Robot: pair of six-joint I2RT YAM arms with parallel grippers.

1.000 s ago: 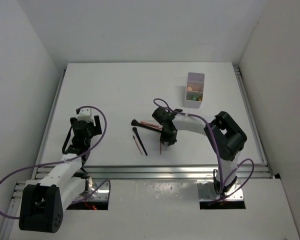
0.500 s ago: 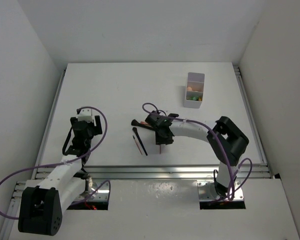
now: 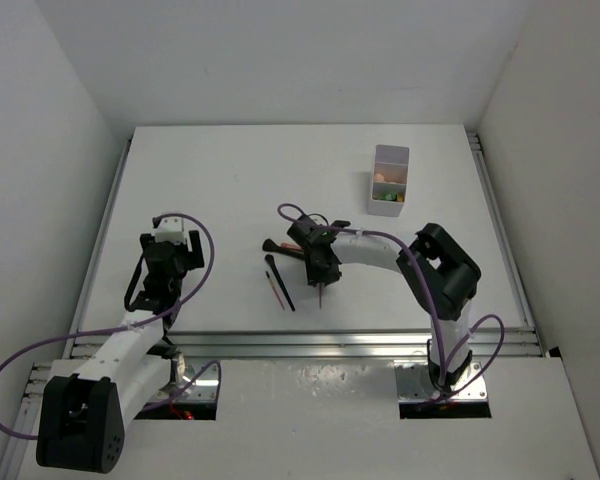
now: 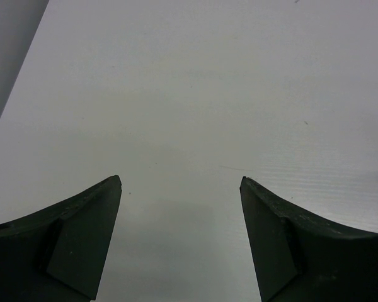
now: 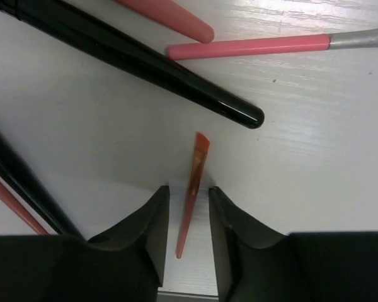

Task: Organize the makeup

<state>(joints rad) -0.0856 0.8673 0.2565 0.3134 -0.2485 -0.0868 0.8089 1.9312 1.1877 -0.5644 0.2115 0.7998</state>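
In the right wrist view my right gripper is open, its narrow gap straddling a thin orange-red pencil that lies on the table with a sliver of space on each side. A black brush handle and a pink pencil lie just beyond it. From above, the right gripper sits over that thin pencil, beside two black brushes and another pink pencil. At the left, my left gripper is open over bare table, with nothing between its fingers.
A translucent white two-compartment box stands at the back right with peach and green items inside. A metal rail runs along the table's near edge. White walls close in the sides and back.
The right arm has swung left and settled over the thin orange-red pencil, its jaws a little wider. The left arm has not moved.
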